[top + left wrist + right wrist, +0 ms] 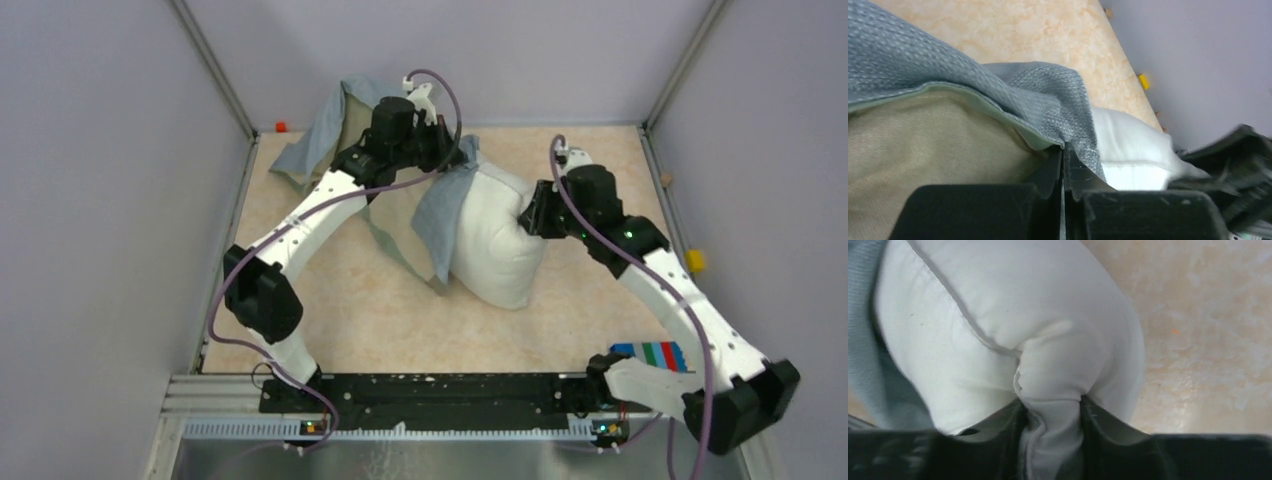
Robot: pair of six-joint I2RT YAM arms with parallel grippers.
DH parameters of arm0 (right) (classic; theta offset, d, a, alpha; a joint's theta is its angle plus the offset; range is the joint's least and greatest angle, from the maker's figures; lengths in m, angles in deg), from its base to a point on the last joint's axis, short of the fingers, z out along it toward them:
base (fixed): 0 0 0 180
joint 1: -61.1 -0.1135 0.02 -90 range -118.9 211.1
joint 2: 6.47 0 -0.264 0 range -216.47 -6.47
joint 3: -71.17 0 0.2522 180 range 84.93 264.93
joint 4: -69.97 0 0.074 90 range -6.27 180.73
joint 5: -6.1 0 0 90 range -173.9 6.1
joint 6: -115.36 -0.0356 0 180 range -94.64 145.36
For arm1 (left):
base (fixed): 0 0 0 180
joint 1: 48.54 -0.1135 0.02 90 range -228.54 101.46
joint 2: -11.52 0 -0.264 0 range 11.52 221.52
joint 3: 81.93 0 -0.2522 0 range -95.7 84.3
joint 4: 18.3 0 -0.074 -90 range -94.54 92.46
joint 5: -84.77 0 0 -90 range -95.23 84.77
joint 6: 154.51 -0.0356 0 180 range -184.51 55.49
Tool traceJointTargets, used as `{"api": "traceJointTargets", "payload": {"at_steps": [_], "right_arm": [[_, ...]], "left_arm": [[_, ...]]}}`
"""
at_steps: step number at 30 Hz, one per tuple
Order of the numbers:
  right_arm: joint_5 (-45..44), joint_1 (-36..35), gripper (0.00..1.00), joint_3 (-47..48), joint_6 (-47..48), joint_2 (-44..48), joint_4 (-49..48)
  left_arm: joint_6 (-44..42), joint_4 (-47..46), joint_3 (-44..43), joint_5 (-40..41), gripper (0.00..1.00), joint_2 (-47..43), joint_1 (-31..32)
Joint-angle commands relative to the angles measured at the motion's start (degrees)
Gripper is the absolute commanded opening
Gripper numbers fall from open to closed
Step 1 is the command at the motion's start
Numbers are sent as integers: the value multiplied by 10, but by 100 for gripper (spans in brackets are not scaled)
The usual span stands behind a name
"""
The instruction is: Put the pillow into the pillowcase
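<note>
Beige tabletop is spreading beneath us; our left gripper is clamping the pillowcase hem, and our right gripper is pinching the pillow bulging just ahead of it. We are judging insertion barely begun: most is lying outside.

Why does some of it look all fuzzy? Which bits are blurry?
Left wrist view: the pillowcase weave is sharp, but the dark arm at the right edge is smeared. Right wrist view: the pillow seam is clear, while the fingers at the bottom look soft. Top view: even light, faint shadows, no blur.
</note>
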Motion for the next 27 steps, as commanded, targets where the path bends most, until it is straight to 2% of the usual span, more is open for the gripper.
{"api": "traceJointTargets", "payload": {"at_steps": [1, 2, 4, 7, 8, 10, 16, 19, 22, 25, 27], "right_arm": [[-29, 3, 1, 3, -46, -100, -87], [-38, 4, 0, 13, -55, -117, -90], [-50, 5, 0, 18, -67, -131, -105], [-64, 7, 0, 17, -69, -136, -112], [-63, 8, 0, 17, -69, -141, -111], [-58, 10, 0, 17, -67, -145, -113], [-51, 10, 0, 24, -67, -153, -120], [-45, 10, 0, 36, -66, -163, -117], [-44, 10, 0, 44, -62, -169, -116], [-41, 10, 0, 50, -61, -172, -114], [-38, 9, 0, 54, -60, -174, -114]], "left_arm": [[-40, -1, -51, -51, 0, 0, 17], [-49, 3, -51, -52, 0, -5, 21], [-65, 18, -42, -36, 12, -24, 23], [-93, 42, -7, 17, 66, -82, 24], [-99, 45, 12, 31, 79, -109, 23], [-103, 48, 58, 54, 97, -168, 23], [-72, 39, 221, 149, 99, -293, 25], [-49, 6, 297, 151, 99, -328, 29], [-41, -33, 344, 157, 99, -330, 61], [-41, -66, 374, 214, 99, -307, 101], [-33, -83, 384, 283, 99, -285, 118]]}}
